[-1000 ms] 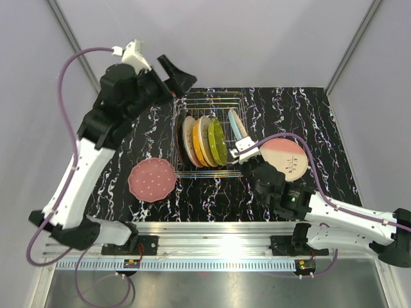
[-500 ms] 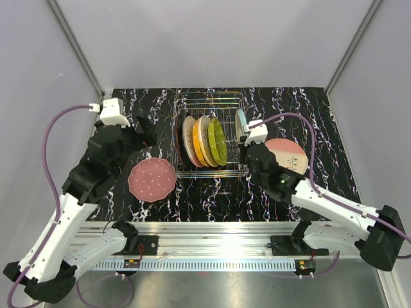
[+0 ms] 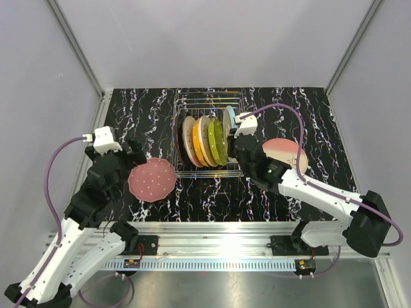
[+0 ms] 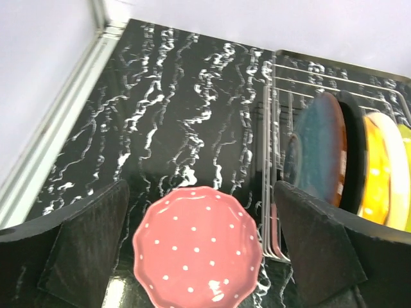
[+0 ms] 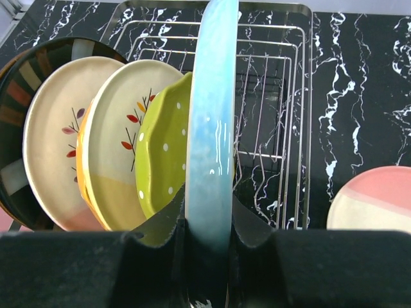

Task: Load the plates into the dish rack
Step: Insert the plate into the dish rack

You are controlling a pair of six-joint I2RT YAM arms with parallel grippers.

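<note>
The silver dish rack (image 3: 207,97) stands at the table's back centre and holds a black plate (image 3: 181,138), two cream plates (image 3: 191,138) and a yellow-green dotted plate (image 3: 219,142), all upright. My right gripper (image 3: 239,132) is shut on a light blue plate (image 5: 212,122), held edge-on and upright over the rack (image 5: 276,77), just right of the yellow-green plate (image 5: 160,160). A pink dotted scalloped plate (image 3: 152,179) lies flat left of the rack. My left gripper (image 4: 200,237) is open above the pink plate (image 4: 196,253), one finger on each side.
A pink and cream plate (image 3: 287,153) lies flat on the black marbled table right of the rack, and also shows in the right wrist view (image 5: 376,199). The rack's left wall (image 4: 271,147) is close to my left gripper's right finger. White walls enclose the table.
The left arm swung from the rack's back-left corner down to above the pink dotted plate. The right gripper carried the light blue plate left, from the rack's right side to beside the yellow-green plate.
</note>
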